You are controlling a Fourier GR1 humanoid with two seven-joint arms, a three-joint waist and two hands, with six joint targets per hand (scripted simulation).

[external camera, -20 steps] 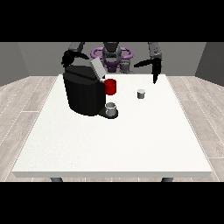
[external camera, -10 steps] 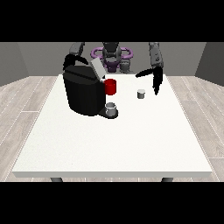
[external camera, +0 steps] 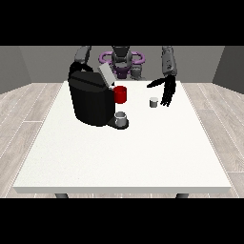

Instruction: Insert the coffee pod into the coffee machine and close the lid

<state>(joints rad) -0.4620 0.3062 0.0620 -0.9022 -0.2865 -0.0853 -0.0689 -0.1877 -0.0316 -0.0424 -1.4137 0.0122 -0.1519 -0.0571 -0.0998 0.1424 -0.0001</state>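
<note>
Front view across the white table [external camera: 124, 157]. My hand at the view's right [external camera: 167, 91] hangs with fingers straight and pointing down, thumb spread wide towards the view's left, holding nothing; it sits just beside the coffee pod [external camera: 153, 102], which stands upright on the table. The black coffee machine [external camera: 92, 99] stands at the view's left with its lid [external camera: 106, 75] raised. A red pod holder is attached to it, and a grey cup [external camera: 121, 118] rests on its drip tray. My other hand is hidden behind the machine, so I cannot tell its state.
</note>
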